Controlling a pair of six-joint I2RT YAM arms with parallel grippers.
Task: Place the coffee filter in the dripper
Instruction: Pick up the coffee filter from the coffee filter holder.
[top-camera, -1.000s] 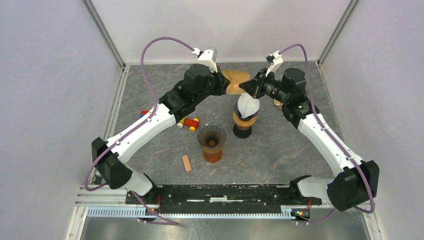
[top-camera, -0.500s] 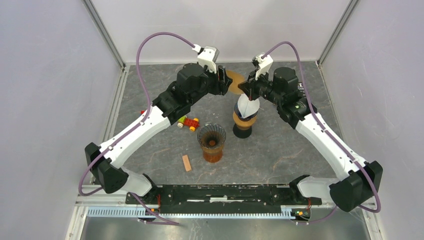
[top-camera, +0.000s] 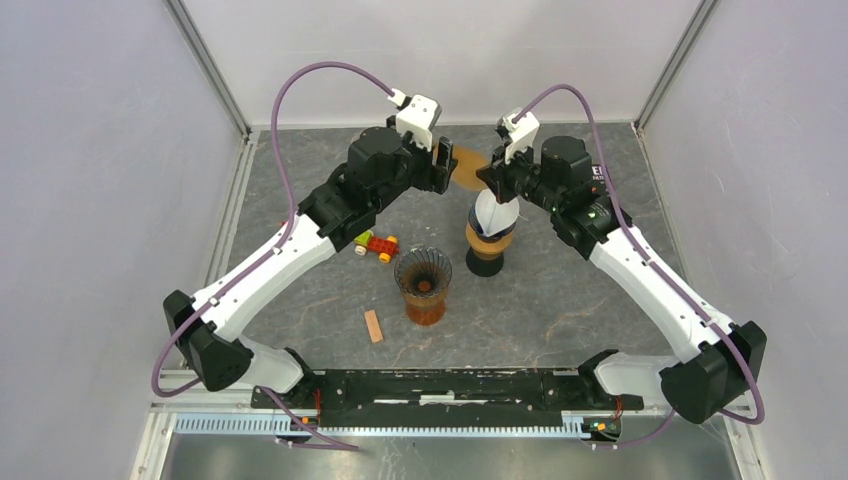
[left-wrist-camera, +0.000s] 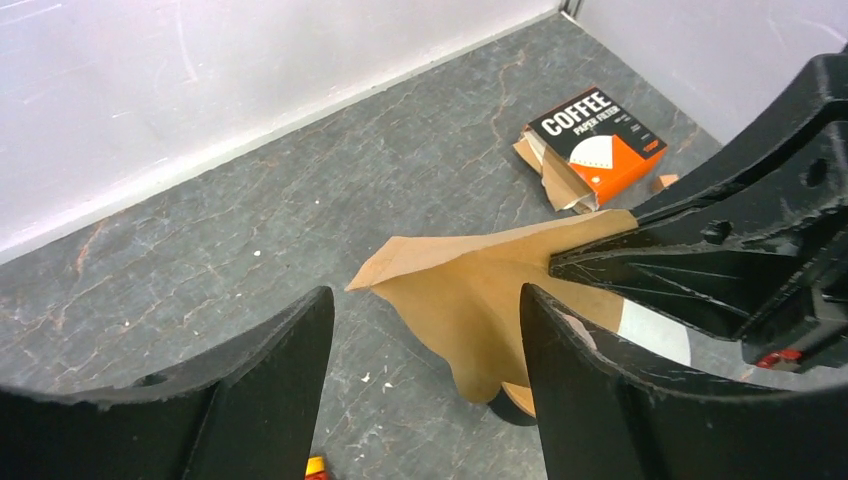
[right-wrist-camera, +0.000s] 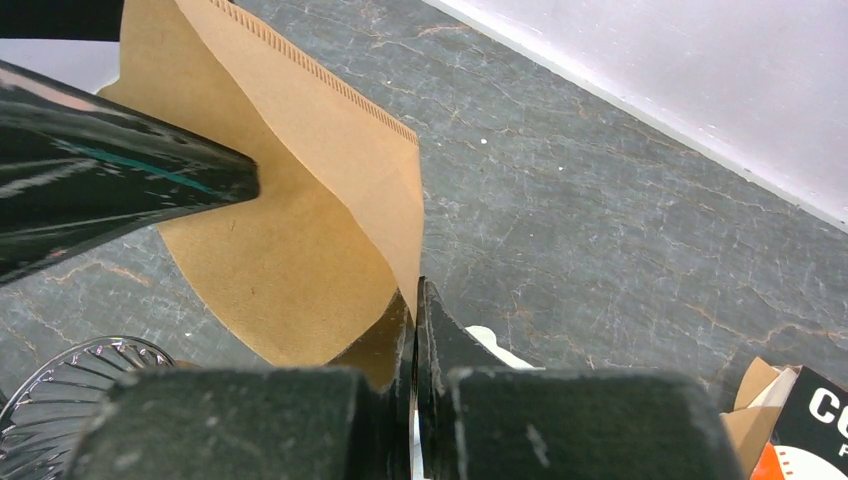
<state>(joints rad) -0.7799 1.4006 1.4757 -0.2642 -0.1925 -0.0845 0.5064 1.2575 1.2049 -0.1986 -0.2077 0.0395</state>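
The brown paper coffee filter (top-camera: 467, 166) hangs in the air at the back of the table, partly spread open. My right gripper (top-camera: 487, 177) is shut on its edge; in the right wrist view the fingertips (right-wrist-camera: 415, 292) pinch the filter (right-wrist-camera: 290, 230). My left gripper (top-camera: 447, 168) faces it, open. In the left wrist view the filter (left-wrist-camera: 480, 290) lies just ahead of the spread left gripper (left-wrist-camera: 425, 300), free of both fingers. The ribbed glass dripper (top-camera: 423, 271) sits on an amber cup (top-camera: 426, 308) mid-table, nearer than both grippers.
A white and brown object on a black base (top-camera: 490, 235) stands right below the right gripper. A red and yellow toy (top-camera: 376, 245) and a small wooden block (top-camera: 373, 326) lie left of the dripper. An orange and black filter box (left-wrist-camera: 595, 140) lies at the back right.
The left gripper opened and let go of the filter, which stays in the right gripper. The left gripper shifted slightly toward the back left.
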